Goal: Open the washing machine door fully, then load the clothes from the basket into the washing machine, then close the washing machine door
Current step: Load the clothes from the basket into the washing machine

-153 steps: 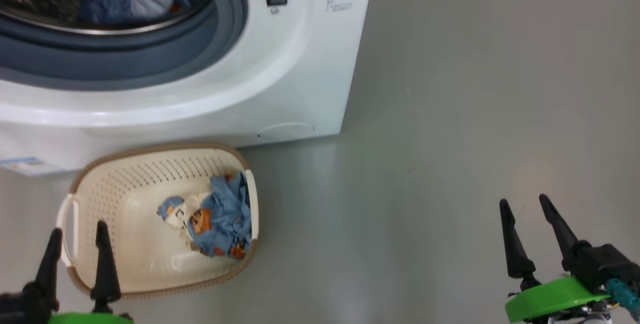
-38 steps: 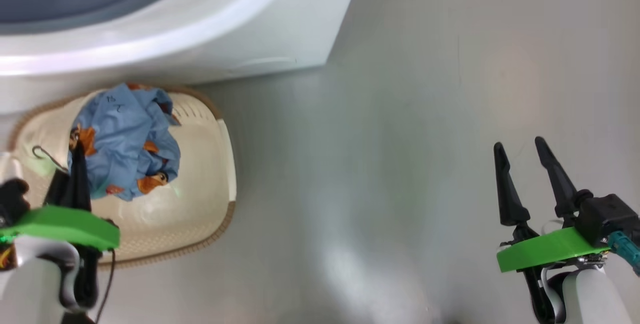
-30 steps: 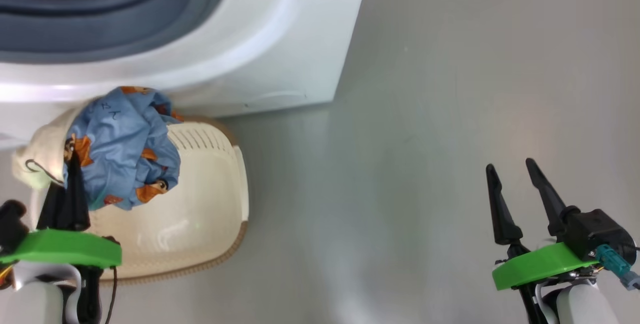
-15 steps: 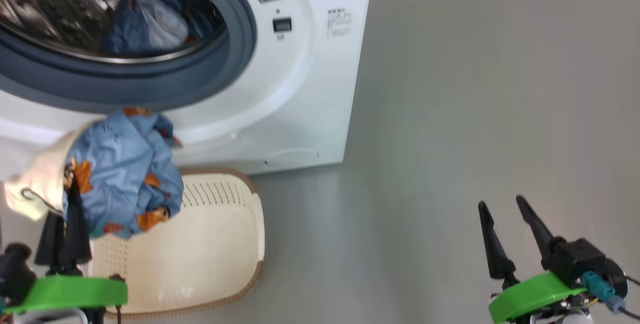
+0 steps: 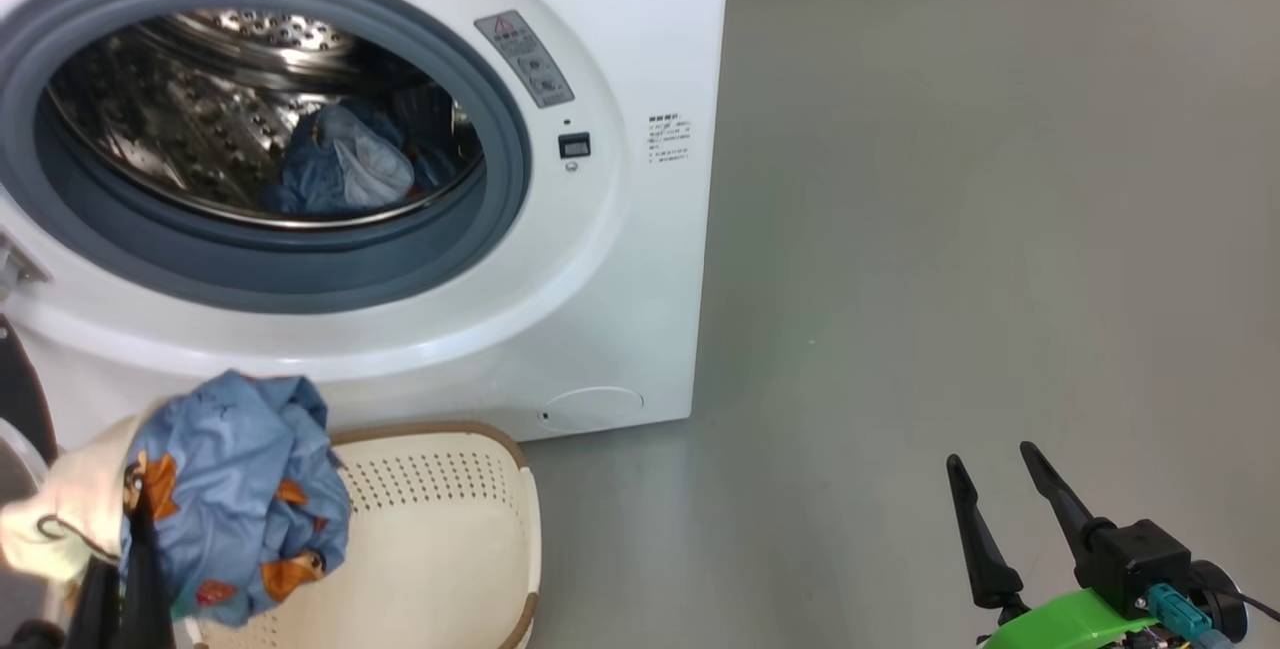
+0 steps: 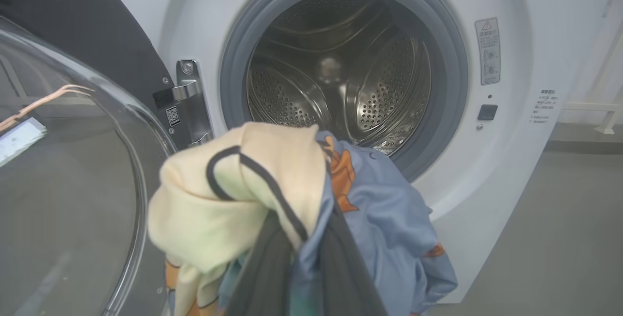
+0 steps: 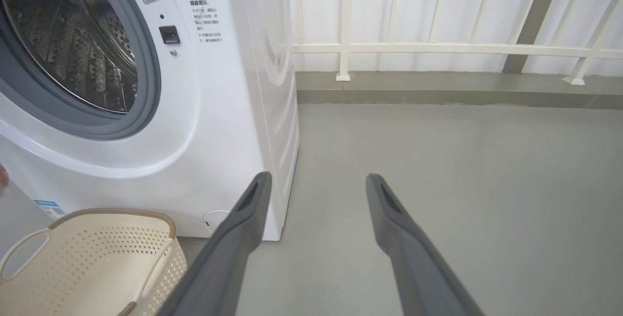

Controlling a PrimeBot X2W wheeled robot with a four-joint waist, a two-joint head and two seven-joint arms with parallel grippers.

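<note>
Small light-blue clothes (image 5: 235, 499) printed with orange-brown faces, bunched with cream-white fabric, pinched between the closed jaws of the left gripper (image 5: 128, 569) at the lower left of the head view, overlapping the left end of the cream-white perforated plastic basket (image 5: 430, 426) with brown woven-look rim, below the mouth of the big white front-loading washing machine (image 5: 640, 259). More blue garments (image 5: 345, 169) lying in the steel perforated drum (image 5: 200, 159), upper left. Round black-rimmed glass washing machine door (image 6: 73, 160) swung open at the left of the left wrist view. At lower right, right gripper (image 5: 990, 454) over grey floor (image 5: 950, 229), jaws spread wide, holding nothing.
</note>
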